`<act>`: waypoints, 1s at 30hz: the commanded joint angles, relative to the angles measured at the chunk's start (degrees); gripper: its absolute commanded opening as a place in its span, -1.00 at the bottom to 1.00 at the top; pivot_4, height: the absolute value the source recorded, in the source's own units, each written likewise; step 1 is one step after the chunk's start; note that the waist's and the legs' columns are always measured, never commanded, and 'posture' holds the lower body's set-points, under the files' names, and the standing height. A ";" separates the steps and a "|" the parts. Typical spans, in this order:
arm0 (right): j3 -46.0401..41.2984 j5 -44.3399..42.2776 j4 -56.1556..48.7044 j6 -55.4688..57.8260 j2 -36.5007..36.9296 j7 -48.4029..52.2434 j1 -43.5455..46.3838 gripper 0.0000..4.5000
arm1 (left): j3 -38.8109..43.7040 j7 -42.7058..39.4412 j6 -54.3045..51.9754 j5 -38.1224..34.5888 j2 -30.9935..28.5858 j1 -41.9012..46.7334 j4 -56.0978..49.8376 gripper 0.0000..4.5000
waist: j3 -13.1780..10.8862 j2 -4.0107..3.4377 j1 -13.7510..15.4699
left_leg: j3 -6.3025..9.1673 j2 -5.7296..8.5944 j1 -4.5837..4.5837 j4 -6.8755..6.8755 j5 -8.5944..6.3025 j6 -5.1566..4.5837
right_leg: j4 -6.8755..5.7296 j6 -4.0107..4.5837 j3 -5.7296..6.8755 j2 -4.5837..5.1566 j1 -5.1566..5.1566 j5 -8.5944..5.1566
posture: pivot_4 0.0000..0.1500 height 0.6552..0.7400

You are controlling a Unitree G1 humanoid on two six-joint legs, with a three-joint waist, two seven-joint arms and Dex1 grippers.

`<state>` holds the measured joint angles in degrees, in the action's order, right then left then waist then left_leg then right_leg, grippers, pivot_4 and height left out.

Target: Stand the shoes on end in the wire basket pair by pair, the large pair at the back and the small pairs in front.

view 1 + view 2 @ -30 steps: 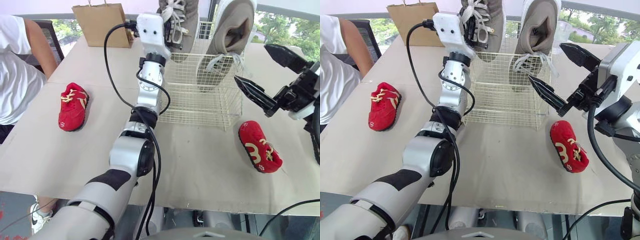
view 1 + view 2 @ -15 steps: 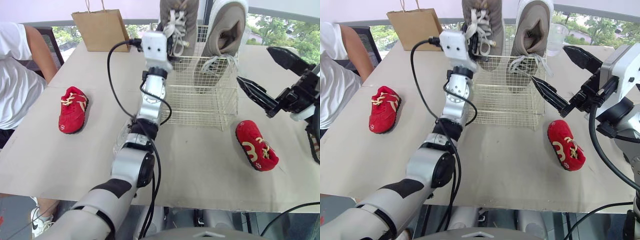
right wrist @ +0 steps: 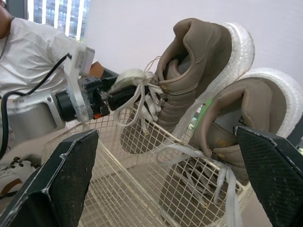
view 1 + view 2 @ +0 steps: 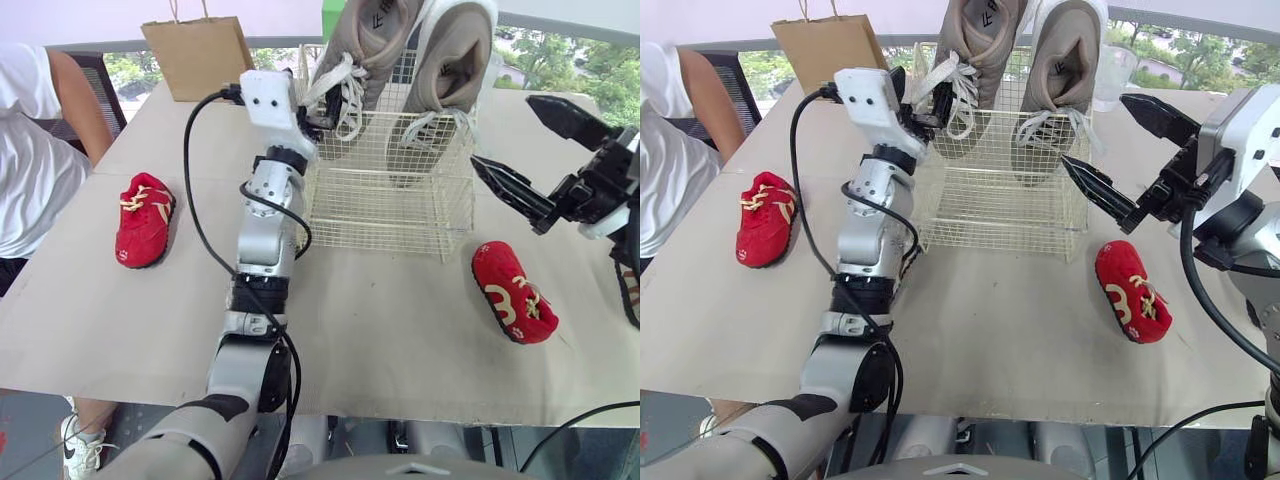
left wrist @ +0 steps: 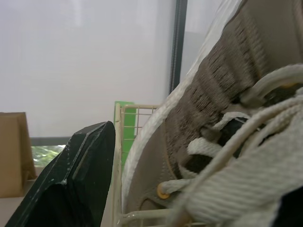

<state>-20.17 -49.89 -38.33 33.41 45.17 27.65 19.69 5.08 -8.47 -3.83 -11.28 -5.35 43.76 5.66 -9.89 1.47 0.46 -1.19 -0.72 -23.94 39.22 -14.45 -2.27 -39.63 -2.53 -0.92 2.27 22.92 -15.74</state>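
**Step in hand: seating the large pair.**

1. The left gripper (image 4: 306,108) is at the near left corner of the cream wire basket (image 4: 400,205), up at the rim. It stands open. The left wrist view shows one black finger (image 5: 71,184) clear of the shoe, with the white laces lying across the shoe.
2. The left taupe knit sneaker with a white sole (image 4: 365,40) stands toe down and heel up at the back of the basket. It leans away from the left gripper and is judged not yet settled.
3. The right taupe knit sneaker (image 4: 455,60) stands beside it, also toe down and closer to upright.
4. The right gripper (image 4: 500,128) hangs wide open just to the right of the basket and holds nothing.

**Next move (judgement).** Free the left gripper from the laces without dragging the leaning sneaker over. Snagged laces are the main risk.

**Remaining items.** Two small red shoes with cream laces lie on the beige table covering (image 4: 400,340):
- One small red shoe (image 4: 143,218) is well to the left of the basket.
- The other small red shoe (image 4: 513,292) is near the basket's right front corner, below the right gripper.

Both belong in the front of the basket, which is still open.
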 commanded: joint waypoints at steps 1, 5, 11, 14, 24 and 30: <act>-0.21 0.62 0.02 -1.35 0.42 1.07 1.25 1.00 | 0.35 -2.72 -5.03 -4.60 -1.15 -3.05 -9.74 0.78 | 0.00 0.00 0.03 | 0.00 0.00 0.00 0.00 0.00 0.00 | 0.00 0.00 -0.02 0.01 0.00 0.00 | 1.00 1.00; 0.63 0.60 0.58 -1.40 0.06 1.91 1.89 1.00 | -0.17 -4.36 -6.87 -5.98 -2.58 -6.24 -15.67 0.78 | 0.00 0.00 0.16 | 0.06 -0.01 0.01 0.00 0.00 -0.01 | -0.05 0.00 -0.03 0.01 -0.01 0.00 | 1.00 1.00; 2.08 1.46 1.23 -1.24 -0.30 2.65 2.42 1.00 | 0.80 -7.43 -8.20 -7.30 -6.12 -8.80 -20.19 0.78 | 0.00 0.00 0.23 | 0.06 0.00 0.04 0.01 -0.01 -0.02 | -0.05 0.01 -0.03 0.00 -0.06 0.00 | 1.00 1.00; 2.12 1.69 1.89 -1.09 0.02 3.26 2.47 1.00 | 2.82 -11.52 -7.01 -7.54 -11.69 -9.27 -19.68 0.78 | 0.00 -0.01 0.07 | 0.07 -0.01 0.05 0.01 -0.01 -0.02 | -0.05 0.01 -0.02 -0.02 -0.06 0.00 | 1.00 1.00; 4.48 -7.55 1.09 5.35 3.00 12.57 0.11 1.00 | 13.55 -19.89 -28.28 -30.49 -24.36 -17.66 -25.85 0.90 | -0.02 -0.01 -0.12 | 0.10 -0.09 0.08 -0.01 -0.02 -0.03 | 0.05 0.02 0.03 0.05 -0.13 -0.01 | 1.00 1.00; 4.66 -0.71 1.12 3.01 5.45 16.81 -7.55 1.00 | 18.50 -26.76 -44.07 -48.40 -34.87 -32.26 -36.30 0.90 | -0.05 0.00 -0.65 | 0.15 -0.12 0.07 -0.06 -0.02 -0.02 | 0.13 0.03 0.10 0.30 -0.14 -0.02 | 1.00 1.00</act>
<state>-13.01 -51.37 -36.07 37.55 49.86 43.81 12.35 21.49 -32.81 -46.26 -55.42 -38.83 11.44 -26.26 -9.94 1.47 -0.20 -1.05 -0.84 -23.86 39.15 -14.48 -2.29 -39.46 -2.50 -0.82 2.60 22.75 -15.76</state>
